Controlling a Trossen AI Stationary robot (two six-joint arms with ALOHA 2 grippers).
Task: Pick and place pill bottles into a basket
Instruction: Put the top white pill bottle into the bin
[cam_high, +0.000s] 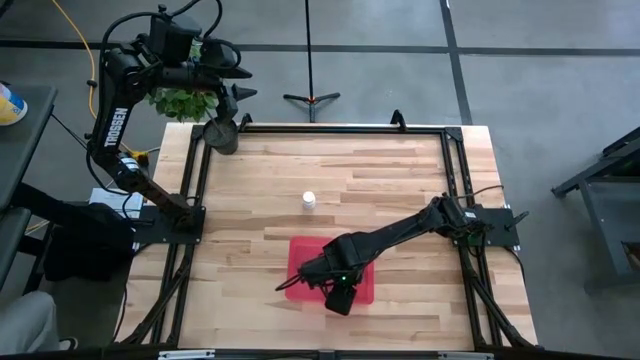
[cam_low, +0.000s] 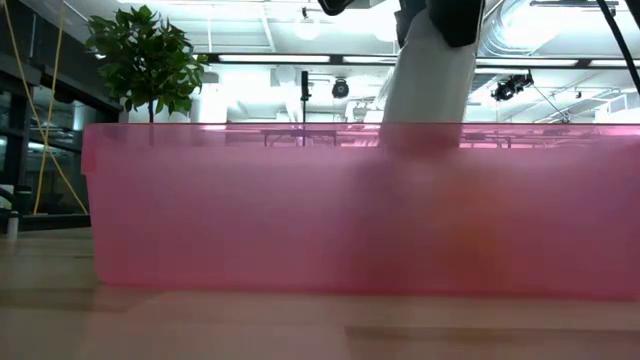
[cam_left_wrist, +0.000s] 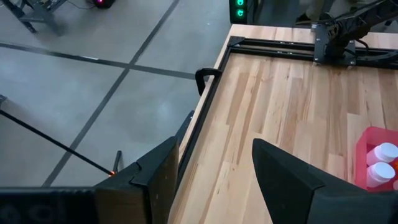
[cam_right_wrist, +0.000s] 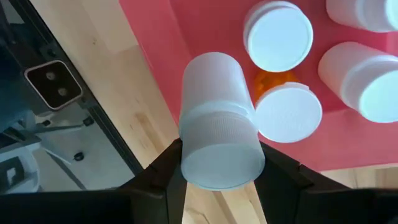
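The red basket (cam_high: 358, 255) lies near the table's front edge, and several white pill bottles (cam_right_wrist: 278, 35) stand in it, caps up. My right gripper (cam_right_wrist: 221, 171) is over the basket, a little right of its middle, shut on another pill bottle (cam_right_wrist: 214, 81). In the low view this bottle (cam_low: 428, 75) slants down behind the basket's pink wall (cam_low: 250, 210), and its lower end is hidden. One more pill bottle (cam_high: 308, 201) stands upright on the bare wood at mid-table. My left gripper (cam_left_wrist: 214, 171) is raised over the table's far left corner, open, with nothing between its fingers. My right gripper pinches the bottle's cap end (cam_right_wrist: 219, 158) between its two fingers (cam_right_wrist: 163, 169), one on each side. The fingers come from above, pointing steeply down. The bottle hangs below them, tilted, bottom end down inside the basket by its front wall; whether it touches the floor I cannot tell.
A small dark pot (cam_high: 222, 135) with a green plant (cam_high: 185, 100) stands at the far left corner under the left arm. Black frame rails (cam_high: 330, 128) run along the table's edges. Bare wood lies between the basket and the far edge.
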